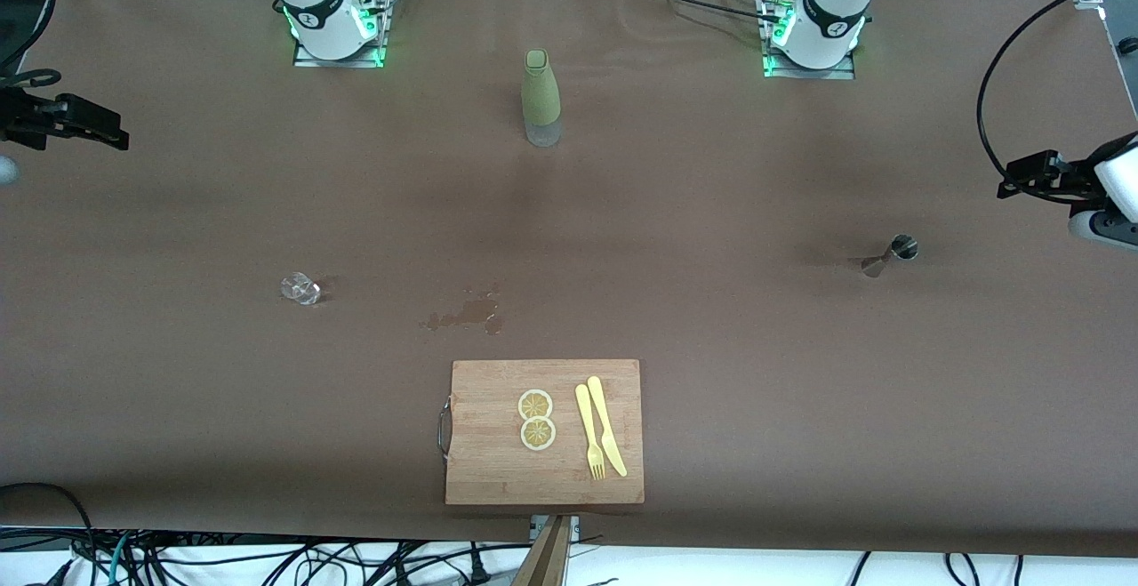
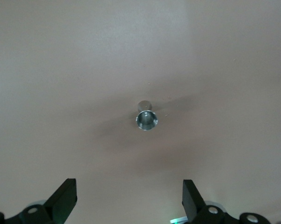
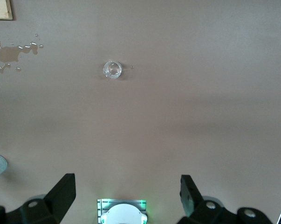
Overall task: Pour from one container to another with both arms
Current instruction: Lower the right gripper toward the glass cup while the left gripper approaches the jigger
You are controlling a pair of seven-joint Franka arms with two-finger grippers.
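Observation:
A small clear glass (image 1: pixel 300 288) (image 3: pixel 113 69) stands on the brown table toward the right arm's end. A steel jigger (image 1: pixel 892 254) (image 2: pixel 147 119) stands toward the left arm's end. Between the two arm bases stands a tall green bottle (image 1: pixel 540 97). My left gripper (image 1: pixel 1031 174) (image 2: pixel 128 198) hangs high over the left arm's end of the table, open and empty, with the jigger below it. Over the other end, somewhat higher, my right gripper (image 1: pixel 84 124) (image 3: pixel 126 193) is open and empty, the glass well below it.
A wooden cutting board (image 1: pixel 498 470) near the front edge carries two lemon slices (image 1: pixel 536 419), a yellow fork (image 1: pixel 589 433) and knife (image 1: pixel 607 426). A wet spill (image 1: pixel 467 312) (image 3: pixel 10 51) lies between board and bottle. The right arm's base (image 3: pixel 121 212) shows below its gripper.

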